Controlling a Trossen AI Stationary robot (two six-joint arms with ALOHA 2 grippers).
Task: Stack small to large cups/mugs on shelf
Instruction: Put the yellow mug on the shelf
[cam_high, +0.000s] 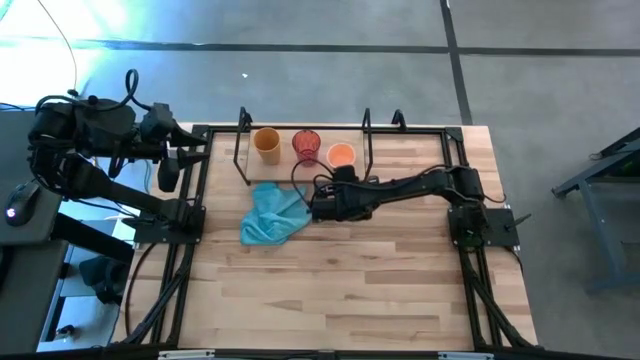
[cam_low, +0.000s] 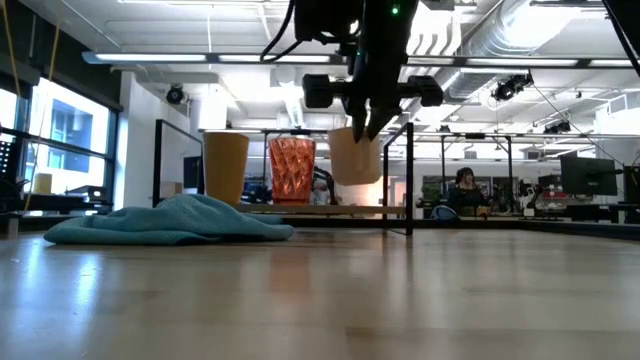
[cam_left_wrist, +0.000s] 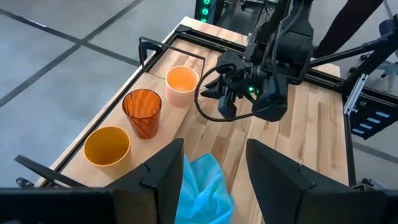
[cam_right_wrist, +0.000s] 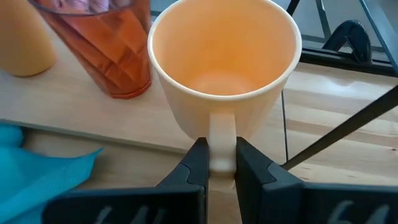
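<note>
— What's on the low black wire-frame shelf (cam_high: 243, 150) at the table's far edge?

— Mustard-yellow cup (cam_high: 266, 144), red translucent ribbed cup (cam_high: 306, 144), light orange mug with a pale handle (cam_high: 341, 156), in a row.

— Grippers?

— Right gripper (cam_right_wrist: 216, 163) pinches the mug's handle; the mug seems lifted just off the base. Left gripper (cam_left_wrist: 214, 165) waits spread apart at the table's left edge. A light blue cloth (cam_high: 272, 216) lies before the shelf.

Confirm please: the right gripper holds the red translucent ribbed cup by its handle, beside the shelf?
Not quite. The right gripper is shut on the pale handle of the light orange mug, as the right wrist view shows; the red translucent ribbed cup stands free beside it.
</note>
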